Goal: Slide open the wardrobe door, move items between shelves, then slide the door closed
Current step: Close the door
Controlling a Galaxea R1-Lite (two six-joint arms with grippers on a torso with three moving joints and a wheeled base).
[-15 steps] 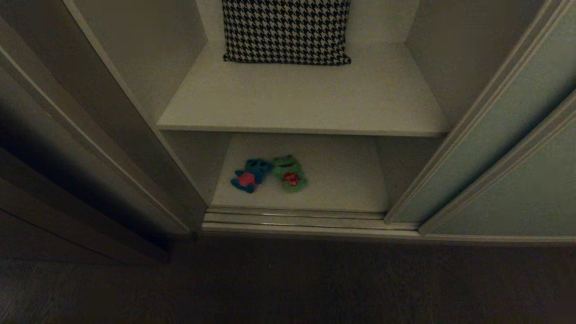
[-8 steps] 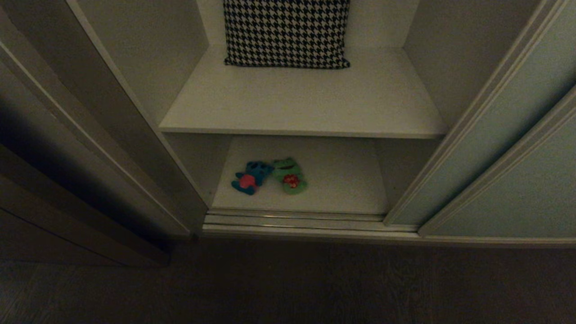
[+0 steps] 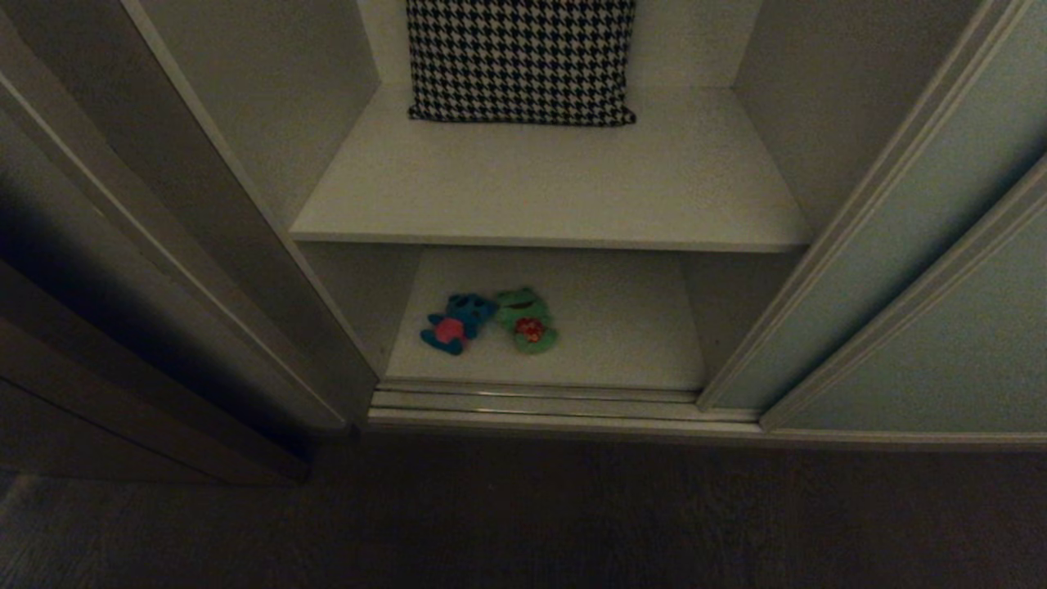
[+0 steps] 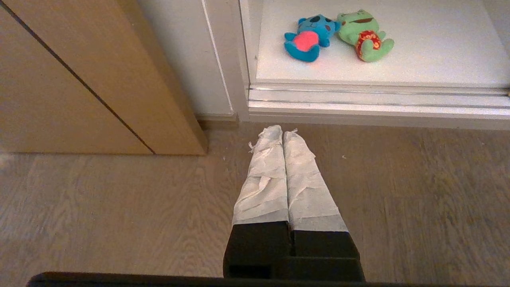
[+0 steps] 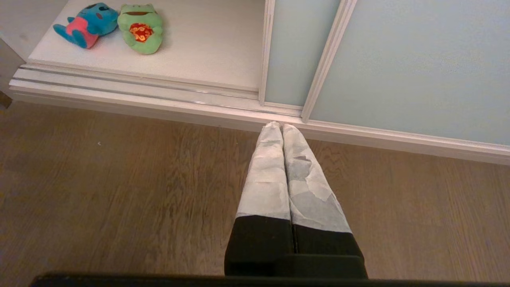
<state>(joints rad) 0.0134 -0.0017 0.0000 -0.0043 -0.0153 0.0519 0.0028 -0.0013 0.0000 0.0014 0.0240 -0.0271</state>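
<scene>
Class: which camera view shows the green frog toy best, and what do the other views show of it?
The left wrist view: the frog is bright and whole, red belly clear, beside the blue toy. The right wrist view shows it whole too, near the edge. The head view shows it small and dim.

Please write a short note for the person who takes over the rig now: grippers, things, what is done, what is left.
Left gripper: shut, empty, above the wooden floor.
Right gripper: shut, empty, near the door track.
Pale grey-green sliding wardrobe door: slid open.
Blue plush toy and green frog plush toy: side by side on the lower white shelf.
Upper white shelf: only the houndstooth cushion.
Left: move toys, close door.
</scene>
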